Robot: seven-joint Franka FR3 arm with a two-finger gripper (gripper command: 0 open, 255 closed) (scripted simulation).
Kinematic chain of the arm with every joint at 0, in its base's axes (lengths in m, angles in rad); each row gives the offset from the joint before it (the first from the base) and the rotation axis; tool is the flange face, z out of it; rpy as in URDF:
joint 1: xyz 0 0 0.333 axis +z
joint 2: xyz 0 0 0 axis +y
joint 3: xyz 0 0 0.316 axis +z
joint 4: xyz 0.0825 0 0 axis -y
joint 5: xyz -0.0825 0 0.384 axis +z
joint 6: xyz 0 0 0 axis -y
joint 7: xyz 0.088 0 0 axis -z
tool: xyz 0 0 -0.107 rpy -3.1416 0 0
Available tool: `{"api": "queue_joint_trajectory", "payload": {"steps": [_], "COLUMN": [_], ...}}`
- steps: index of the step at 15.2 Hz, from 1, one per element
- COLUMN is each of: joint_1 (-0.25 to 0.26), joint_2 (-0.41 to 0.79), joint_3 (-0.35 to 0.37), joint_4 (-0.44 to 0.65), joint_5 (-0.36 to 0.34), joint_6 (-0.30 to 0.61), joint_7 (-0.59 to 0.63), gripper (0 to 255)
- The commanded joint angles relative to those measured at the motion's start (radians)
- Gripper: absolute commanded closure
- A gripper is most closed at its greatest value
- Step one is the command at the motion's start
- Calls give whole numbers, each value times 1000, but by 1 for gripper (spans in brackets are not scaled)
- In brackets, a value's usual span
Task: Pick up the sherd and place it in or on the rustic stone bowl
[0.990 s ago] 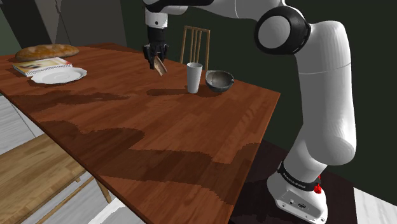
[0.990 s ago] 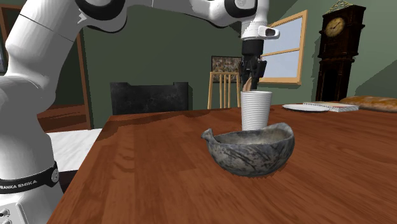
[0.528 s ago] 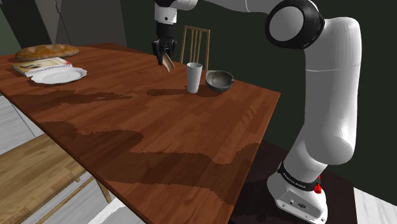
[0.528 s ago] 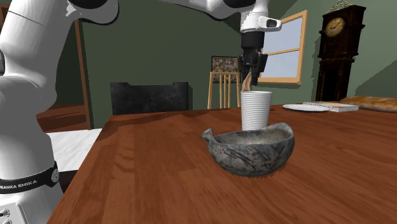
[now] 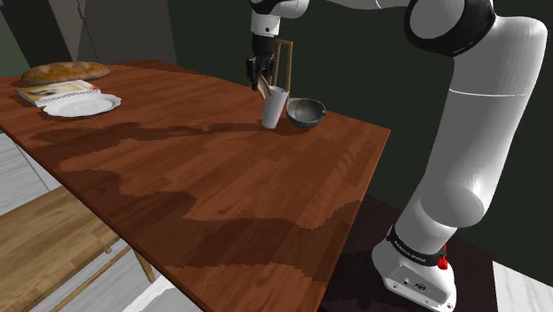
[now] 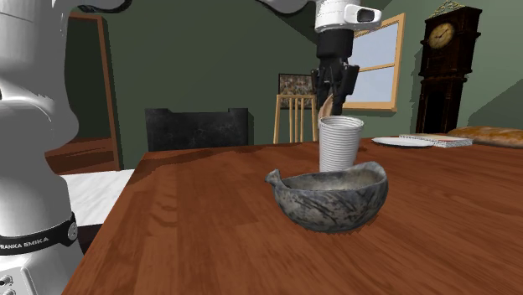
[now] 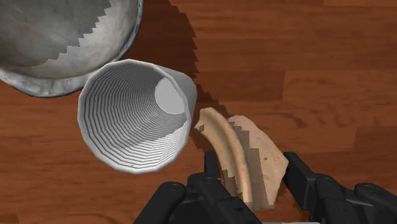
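My gripper (image 5: 260, 78) hangs above the table, shut on the sherd (image 5: 265, 87), a tan curved shard. The sherd (image 7: 242, 159) sits clasped between the two black fingers (image 7: 302, 175), its free end against the rim of a white ribbed cup (image 7: 137, 114). The grey mottled stone bowl (image 5: 304, 112) stands on the table just beyond the cup (image 5: 274, 106), on the side away from the gripper. In the second exterior view the gripper (image 6: 333, 84) holds the sherd (image 6: 325, 107) right behind the cup (image 6: 339, 144), with the bowl (image 6: 331, 194) nearest the camera.
A wooden chair (image 5: 282, 62) stands behind the table's far edge. A white plate (image 5: 81, 105), a book (image 5: 58, 91) and a loaf (image 5: 66, 72) lie at the far left end of the wooden table (image 5: 221, 195). A bench (image 5: 44, 239) runs along its near side.
The gripper has carried the sherd to the shoulder view's right, from open table up to the white cup. The cup's top has shifted slightly toward the bowl.
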Motion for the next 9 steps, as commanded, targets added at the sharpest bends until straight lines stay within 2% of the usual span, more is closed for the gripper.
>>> {"api": "queue_joint_trajectory", "payload": {"steps": [1, 9], "joint_1": [-23, -117], "joint_2": [-24, -117], "joint_3": [-15, -87], "joint_4": [-36, -165], "joint_5": [2, 1], "joint_6": [9, 33], "joint_7": [-40, -209], "gripper": [255, 255]}}
